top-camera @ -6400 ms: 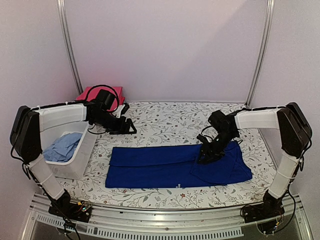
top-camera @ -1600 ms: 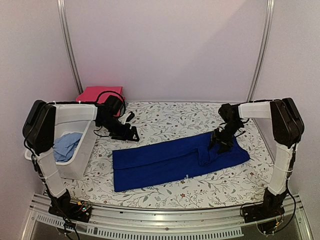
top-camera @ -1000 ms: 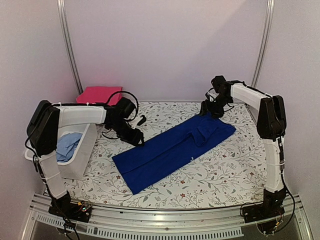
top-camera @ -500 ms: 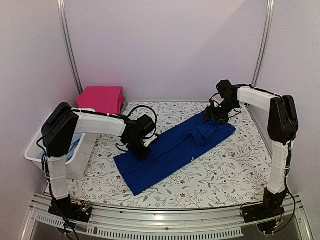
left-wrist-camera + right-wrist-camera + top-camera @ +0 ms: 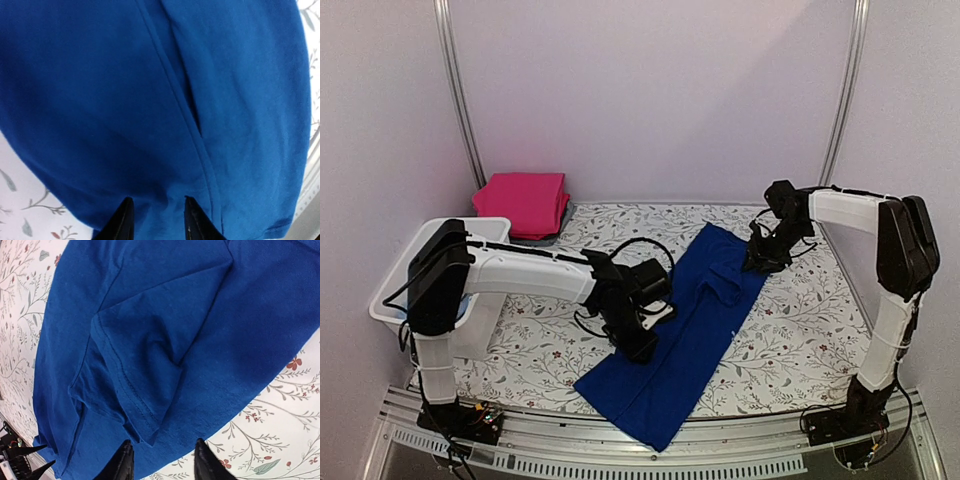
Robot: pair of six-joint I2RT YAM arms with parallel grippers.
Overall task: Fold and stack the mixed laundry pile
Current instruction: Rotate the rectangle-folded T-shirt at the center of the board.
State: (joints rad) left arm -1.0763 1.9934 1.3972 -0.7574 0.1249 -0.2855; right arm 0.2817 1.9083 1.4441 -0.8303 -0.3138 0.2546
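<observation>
The royal-blue trousers (image 5: 705,310) lie spread on the floral table, running diagonally from the back right to the near edge, where one end hangs over. My left gripper (image 5: 642,345) rests on their near-left part, jaws apart, with cloth bunched slightly between the fingertips (image 5: 156,220). My right gripper (image 5: 757,262) is at their far right edge, jaws apart over a folded flap (image 5: 140,365) and the hem (image 5: 162,462). A folded pink-red garment (image 5: 522,200) lies at the back left. The pale-blue shirt and the printed item are out of view.
A white plastic basket (image 5: 408,262) stands at the left edge, behind my left arm. Pale walls and two metal posts close the back. The table's metal front rail (image 5: 650,450) runs along the near edge.
The trousers have swung from lying across the table to pointing at the near edge. My left gripper moved right and nearer on the cloth. My right gripper moved farther back.
</observation>
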